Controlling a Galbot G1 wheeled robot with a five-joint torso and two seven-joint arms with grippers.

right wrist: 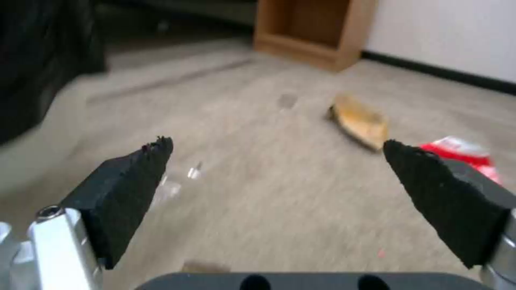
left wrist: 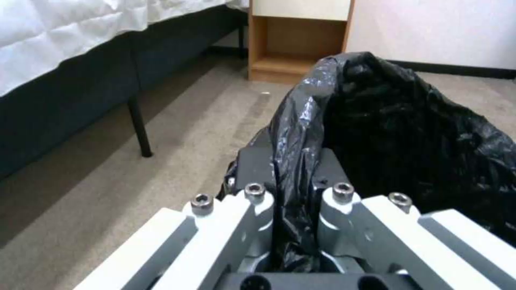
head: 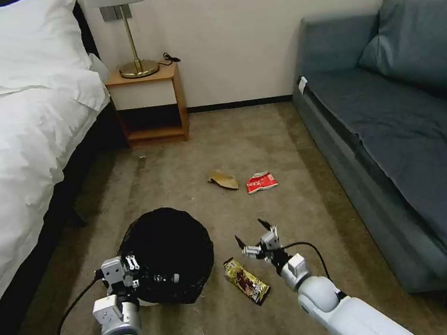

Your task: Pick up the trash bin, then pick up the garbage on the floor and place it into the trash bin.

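Note:
The trash bin (head: 168,251) with its black bag liner is held just off the carpet at the lower left. My left gripper (head: 126,268) is shut on the near rim of the trash bin (left wrist: 403,133), with the liner pinched between the fingers of the left gripper (left wrist: 293,161). To the bin's right, my right gripper (head: 251,232) hangs open over the floor with nothing in it. A gold-brown snack wrapper (head: 246,281) lies just below and left of it. Farther off lie a tan cardboard scrap (head: 223,179) and a red-and-white packet (head: 261,181). Past the open right gripper (right wrist: 275,147), the right wrist view shows the scrap (right wrist: 359,121) and the packet (right wrist: 462,153).
A white bed (head: 6,141) on dark legs lines the left side. A wooden nightstand (head: 149,106) with a brass lamp (head: 132,36) stands by the far wall. A blue-grey sofa (head: 394,128) runs along the right. Open carpet (head: 264,140) lies between them.

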